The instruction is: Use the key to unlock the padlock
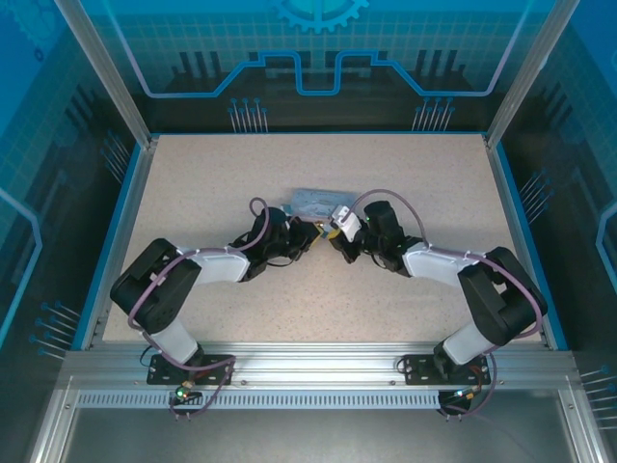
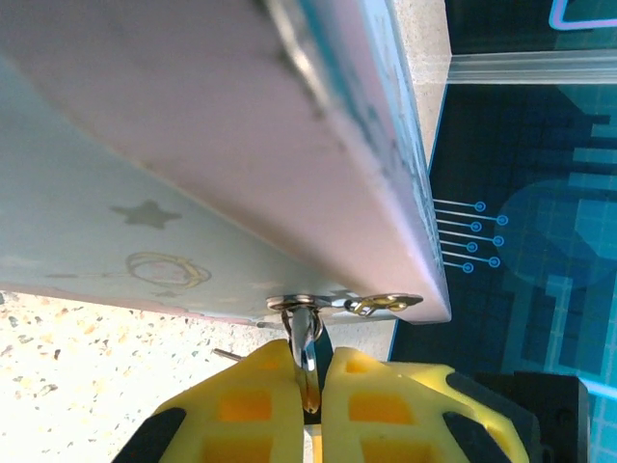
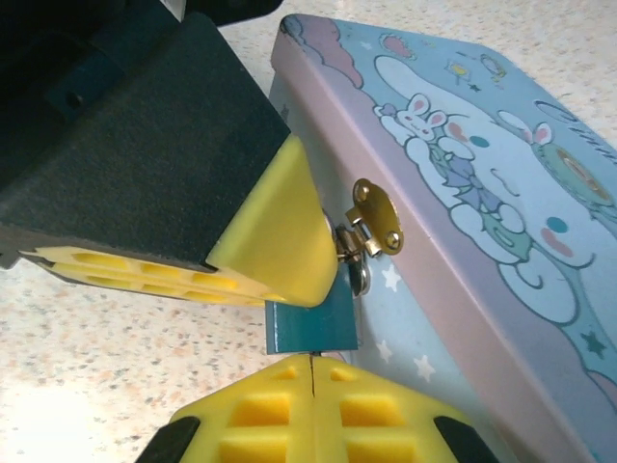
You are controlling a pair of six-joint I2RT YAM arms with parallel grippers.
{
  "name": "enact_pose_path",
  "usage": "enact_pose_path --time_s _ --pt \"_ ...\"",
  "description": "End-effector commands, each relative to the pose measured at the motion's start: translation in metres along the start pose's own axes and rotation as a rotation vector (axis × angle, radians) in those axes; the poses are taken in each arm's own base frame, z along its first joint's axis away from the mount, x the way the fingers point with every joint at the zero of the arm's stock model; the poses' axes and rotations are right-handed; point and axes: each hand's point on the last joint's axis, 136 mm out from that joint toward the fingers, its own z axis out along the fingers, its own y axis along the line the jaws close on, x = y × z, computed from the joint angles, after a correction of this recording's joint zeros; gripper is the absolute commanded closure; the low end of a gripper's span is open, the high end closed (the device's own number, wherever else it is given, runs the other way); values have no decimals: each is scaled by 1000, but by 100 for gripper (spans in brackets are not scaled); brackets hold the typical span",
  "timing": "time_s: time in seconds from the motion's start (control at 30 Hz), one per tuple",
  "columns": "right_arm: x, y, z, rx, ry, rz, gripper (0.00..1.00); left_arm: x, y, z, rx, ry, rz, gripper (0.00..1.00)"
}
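Observation:
The padlock (image 3: pixel 310 323), a small dark teal block, hangs by its shackle from the brass hasp (image 3: pixel 376 217) on the pale blue cartoon tin (image 3: pixel 482 193). My left gripper (image 2: pixel 310 371) is shut on the padlock (image 2: pixel 308 371), which looks shiny and edge-on between its yellow fingers (image 2: pixel 246 405); one of those fingers (image 3: pixel 275 236) lies over the padlock's face. My right gripper (image 3: pixel 311 363) is shut directly under the padlock's bottom edge. The key (image 3: pixel 311 354) is only a thin dark sliver in the seam between the pads. From above, both grippers (image 1: pixel 307 234) (image 1: pixel 334 234) meet at the tin's near side.
The tin (image 1: pixel 313 201) lies in the middle of the speckled table (image 1: pixel 193 193). Aluminium posts and blue panels surround the table. A thin metal pin (image 2: pixel 227 355) shows beside my left finger; I cannot tell what it is.

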Motion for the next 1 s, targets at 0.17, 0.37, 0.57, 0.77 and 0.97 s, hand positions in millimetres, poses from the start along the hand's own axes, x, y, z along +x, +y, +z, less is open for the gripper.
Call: enact_pose_path --time_s 0.17,0.37,0.57,0.77,0.97 --pt "2 8 10 -184 0 183 100 12 -6 -7 18 60 98 100" --pt "-1 7 15 -269 -18 306 100 11 -11 -6 50 53 129 100" --pt "12 0 25 -257 9 427 100 11 -6 -3 62 54 117 100" --pt "12 -8 13 -188 -4 400 84 7 5 -2 27 25 104 100" --pt "16 -13 -2 -115 2 370 51 0 17 1 -2 -4 86 100"
